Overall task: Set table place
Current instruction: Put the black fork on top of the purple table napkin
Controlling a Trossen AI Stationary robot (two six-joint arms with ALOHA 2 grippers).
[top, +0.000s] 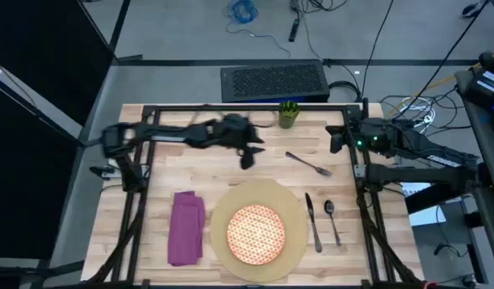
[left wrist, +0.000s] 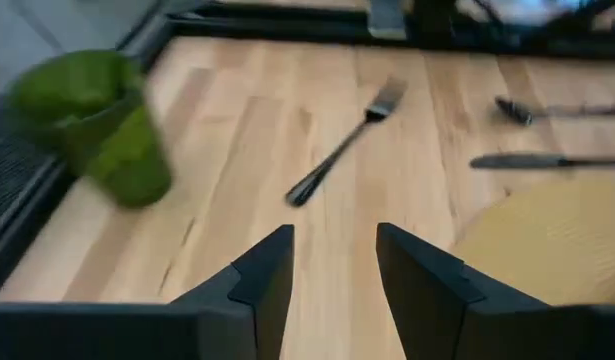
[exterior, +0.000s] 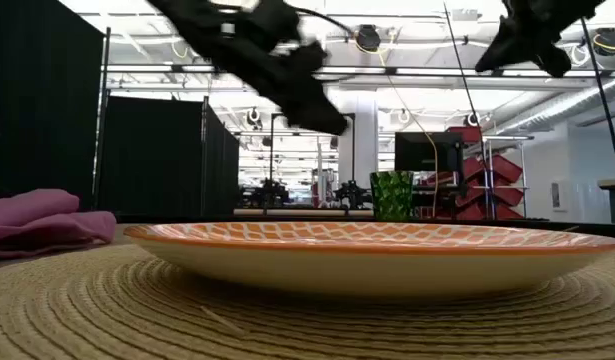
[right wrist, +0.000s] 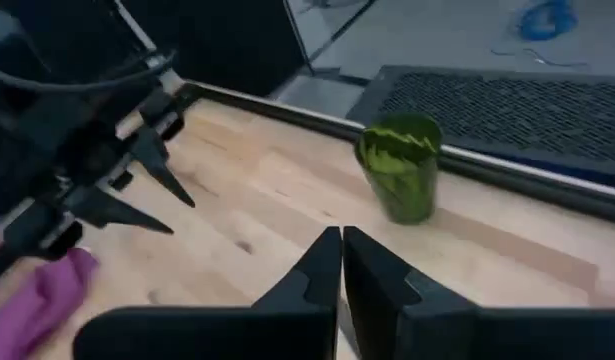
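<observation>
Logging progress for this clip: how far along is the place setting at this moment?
Done: plate on the mat, napkin on its left, knife and spoon on its right. In hand: nothing; the left gripper, open, hovers mid-table facing the fork; the right gripper waits shut at the right edge. Left: the loose fork and the green cup at the far edge.

The table [top: 150,209] is carrying a mat [top: 295,210] near its front edge. A napkin [top: 186,226] is lying left of the mat, a knife [top: 312,222] and spoon [top: 332,221] right of it. A fork [top: 308,164] and cup [top: 288,114] are sitting behind it.
</observation>
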